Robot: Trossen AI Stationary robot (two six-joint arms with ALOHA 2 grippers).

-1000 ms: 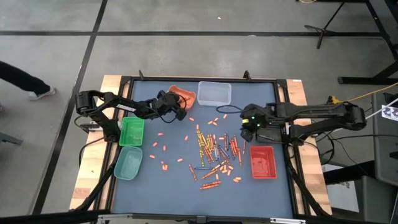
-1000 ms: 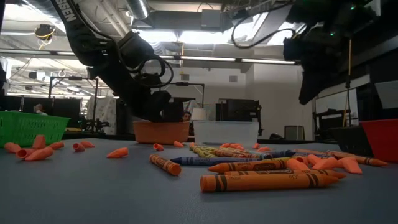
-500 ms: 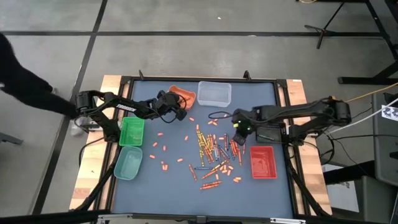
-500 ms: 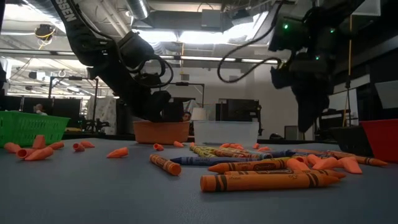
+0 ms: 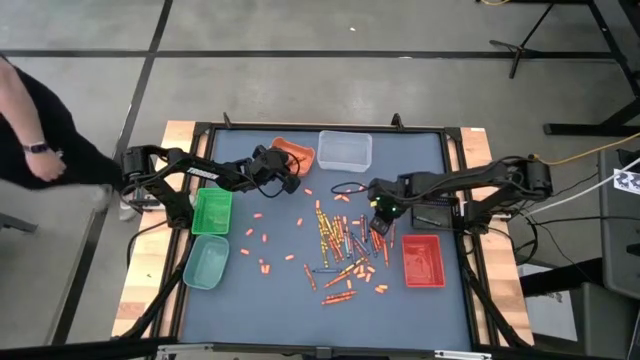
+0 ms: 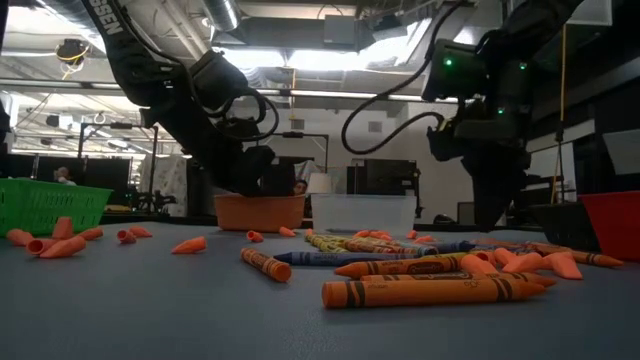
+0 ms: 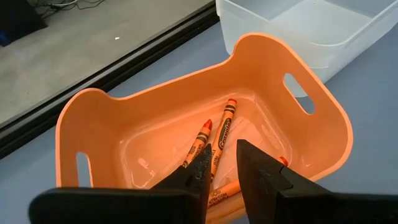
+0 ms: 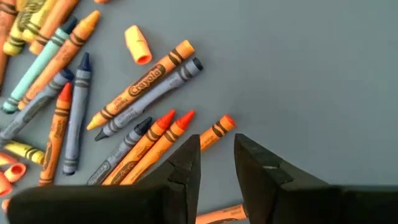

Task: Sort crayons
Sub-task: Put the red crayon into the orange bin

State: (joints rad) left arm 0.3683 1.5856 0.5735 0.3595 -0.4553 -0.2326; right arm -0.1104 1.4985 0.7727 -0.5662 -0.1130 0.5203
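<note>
Many crayons (image 5: 345, 240) lie loose on the dark mat at centre right, in orange, blue-grey, red and yellow; they also show in the low view (image 6: 420, 268). My right gripper (image 5: 379, 217) hangs low over the pile's right edge, narrowly open and empty. In the right wrist view its fingertips (image 8: 216, 163) stand on either side of an orange crayon's tip (image 8: 219, 127), and I cannot tell that they touch it. My left gripper (image 7: 221, 167) hovers over the orange tray (image 7: 186, 118) at the far side, narrowly open and empty. A few orange crayons (image 7: 219, 134) lie in that tray.
A clear tray (image 5: 345, 150) stands beside the orange tray (image 5: 296, 152). A green basket (image 5: 211, 212) and a pale green tray (image 5: 206, 262) stand at the left, and a red tray (image 5: 422, 260) at the right. Short orange crayon pieces (image 5: 262, 240) lie scattered left of centre. A person (image 5: 35, 145) stands beyond the table's left side.
My right gripper has gone toward the table's left edge and down, to just over the right edge of the crayon pile. The crayons have not moved. A person has come further into the high view beyond the table's left side.
</note>
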